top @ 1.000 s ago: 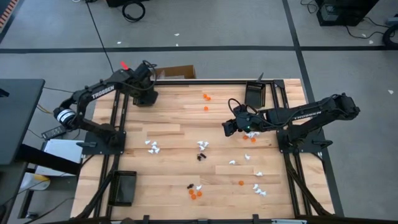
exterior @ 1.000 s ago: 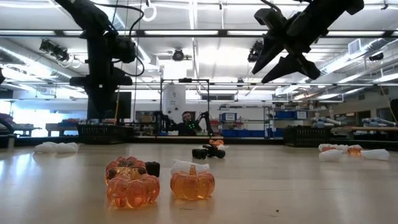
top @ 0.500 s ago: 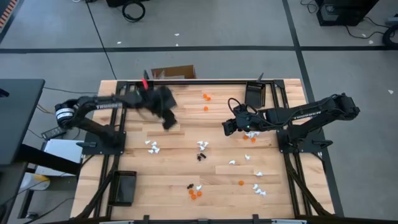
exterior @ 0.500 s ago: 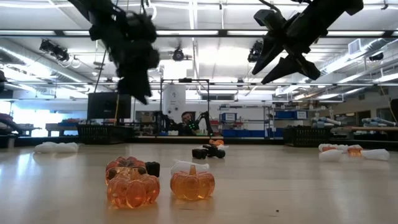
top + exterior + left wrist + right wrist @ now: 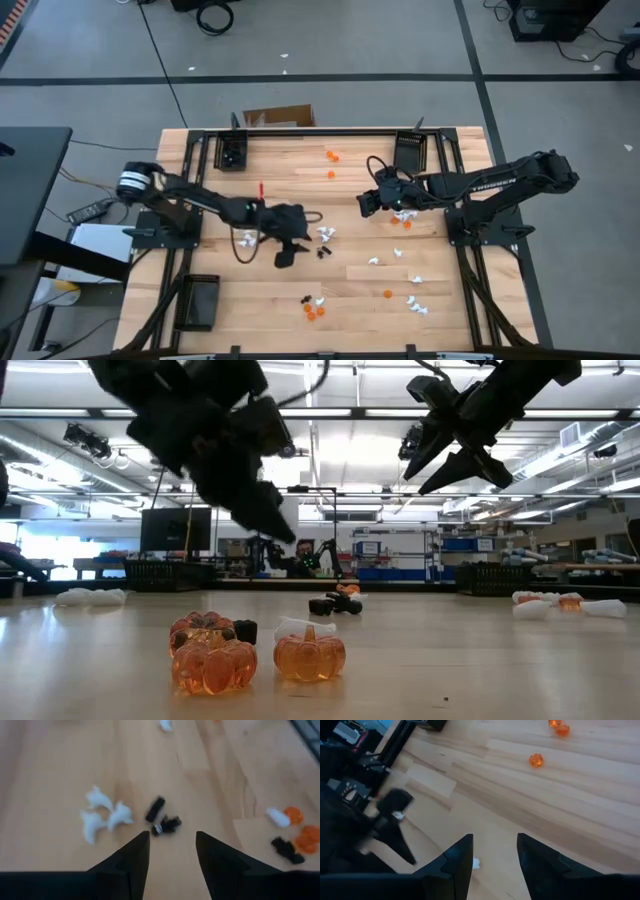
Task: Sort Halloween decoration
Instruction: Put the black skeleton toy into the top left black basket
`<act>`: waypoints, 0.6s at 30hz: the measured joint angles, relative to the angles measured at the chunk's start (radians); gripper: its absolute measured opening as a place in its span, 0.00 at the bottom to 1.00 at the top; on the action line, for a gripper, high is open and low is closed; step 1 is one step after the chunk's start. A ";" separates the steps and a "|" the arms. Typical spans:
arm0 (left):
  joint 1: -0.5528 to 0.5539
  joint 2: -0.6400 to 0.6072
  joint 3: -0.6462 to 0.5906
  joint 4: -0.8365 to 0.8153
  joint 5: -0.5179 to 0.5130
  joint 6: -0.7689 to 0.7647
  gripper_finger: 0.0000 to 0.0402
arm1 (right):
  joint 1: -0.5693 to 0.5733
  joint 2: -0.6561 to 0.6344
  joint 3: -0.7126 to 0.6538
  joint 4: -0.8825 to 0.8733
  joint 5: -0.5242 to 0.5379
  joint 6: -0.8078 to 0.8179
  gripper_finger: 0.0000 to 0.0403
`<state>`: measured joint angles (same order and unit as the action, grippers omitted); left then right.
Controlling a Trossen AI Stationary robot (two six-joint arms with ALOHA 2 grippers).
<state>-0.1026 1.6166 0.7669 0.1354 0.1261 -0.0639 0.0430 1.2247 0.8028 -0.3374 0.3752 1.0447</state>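
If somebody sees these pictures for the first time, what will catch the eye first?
Probably the left arm, stretched across the table with its open left gripper above the middle, near some white trinkets and black trinkets. Next, the orange pumpkins close to the low camera. The right gripper hangs open over the right half.

The left end effector [image 5: 287,252] hangs open over the middle of the desk [image 5: 270,290], with white trinkets [image 5: 102,812] and black trinkets [image 5: 162,822] lying on the boards just ahead of its fingers. The right end effector [image 5: 366,203], open too, hovers above bare boards nearer the right edge. Orange pumpkins [image 5: 245,655] crowd the near edge; black trays [image 5: 198,300] occupy the corners.
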 joint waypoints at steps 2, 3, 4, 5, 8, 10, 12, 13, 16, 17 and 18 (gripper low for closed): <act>-0.017 0.050 0.016 0.021 -0.001 0.000 0.42 | -0.001 0.000 0.000 0.007 -0.014 0.000 0.40; -0.023 0.070 0.026 0.023 0.000 0.000 0.42 | -0.001 0.000 0.000 0.010 -0.025 0.000 0.40; -0.027 0.089 0.038 0.034 0.000 0.001 0.42 | -0.001 0.000 0.000 0.012 -0.035 0.002 0.40; -0.028 0.102 0.046 0.037 0.001 0.004 0.42 | -0.001 0.000 0.000 0.011 -0.049 0.003 0.40; -0.026 0.135 0.067 0.077 0.000 0.062 0.42 | 0.002 0.000 0.000 0.013 -0.084 0.003 0.40; -0.025 0.157 0.076 0.119 -0.002 0.086 0.42 | 0.005 0.000 0.000 0.012 -0.108 0.018 0.40; -0.026 0.183 0.081 0.156 -0.001 0.091 0.42 | 0.014 0.000 0.000 0.009 -0.126 0.039 0.40; -0.026 0.193 0.081 0.159 -0.001 0.091 0.42 | 0.020 0.000 0.000 0.009 -0.137 0.045 0.40; -0.027 0.228 0.080 0.166 -0.001 0.094 0.42 | 0.041 0.000 0.000 0.003 -0.143 0.061 0.40; -0.027 0.240 0.080 0.167 -0.001 0.095 0.42 | 0.048 0.000 0.000 -0.001 -0.142 0.063 0.40; -0.027 0.252 0.080 0.170 -0.001 0.097 0.42 | 0.055 0.000 0.000 0.001 -0.143 0.063 0.40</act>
<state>-0.1291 1.8685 0.8467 0.3054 0.1249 0.0328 0.0981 1.2251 0.8028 -0.3367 0.2321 1.1076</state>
